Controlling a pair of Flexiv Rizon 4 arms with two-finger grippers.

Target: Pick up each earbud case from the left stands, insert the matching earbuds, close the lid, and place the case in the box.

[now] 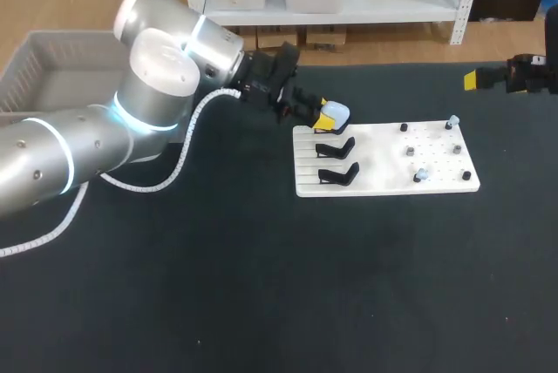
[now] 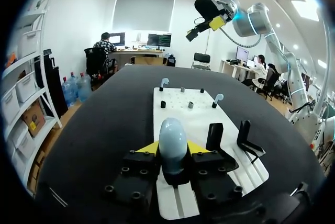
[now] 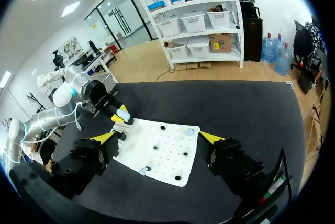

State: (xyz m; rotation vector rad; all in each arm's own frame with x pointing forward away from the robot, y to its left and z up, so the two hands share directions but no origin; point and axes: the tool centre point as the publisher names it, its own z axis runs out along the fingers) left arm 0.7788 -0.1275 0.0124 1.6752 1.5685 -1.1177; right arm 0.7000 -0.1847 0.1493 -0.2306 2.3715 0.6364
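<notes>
Pale blue rounded earbud case (image 1: pixel 335 114) sits on the rearmost black stand at the left edge of the white pegboard (image 1: pixel 384 183). The left gripper (image 2: pixel 173 148) is clamped on its sides. I judge it not lifted yet. The two nearer black stands (image 1: pixel 336 147) are bare. Small pale earbuds (image 1: pixel 452 120) wait on pegs near the right edge. The right gripper (image 3: pixel 157 139) is wide open and holds nothing. The grey plastic box (image 1: pixel 52 77) is at the table's far-left corner.
</notes>
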